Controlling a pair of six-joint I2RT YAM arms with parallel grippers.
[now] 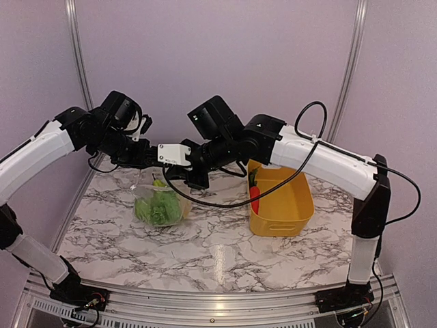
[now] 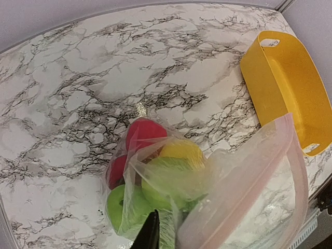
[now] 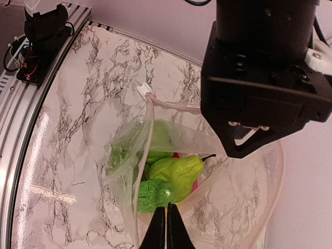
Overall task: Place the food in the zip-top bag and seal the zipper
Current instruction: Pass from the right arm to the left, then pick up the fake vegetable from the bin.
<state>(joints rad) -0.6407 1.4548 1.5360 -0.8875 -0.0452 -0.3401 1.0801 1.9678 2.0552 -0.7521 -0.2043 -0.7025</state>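
Marble-patterned white tabletop (image 1: 225,253), lilac walls (image 1: 218,55) around it. Your right gripper (image 3: 166,228) is pinched closed on the clear crinkly zip-top bag (image 1: 161,203) of toy fruit (image 3: 176,171), which stands near the yellow plastic basket (image 1: 287,205). You cannot tell how the left gripper (image 3: 243,141) jaws stand.

Ylw basket (image 1: 280,223) on marble tbl (image 1: 205,254)

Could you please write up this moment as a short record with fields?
bag: stands on the table below both arms
zipper: open, mouth wide
food: green, red and yellow pieces inside the bag
carrot: not bagged, at the left wall of the basket
basket: on the table, right of the bag
left end effector: at the bag's rim, grip unclear
right end effector: shut on the bag
task state: one piece left to bag, seal not yet done
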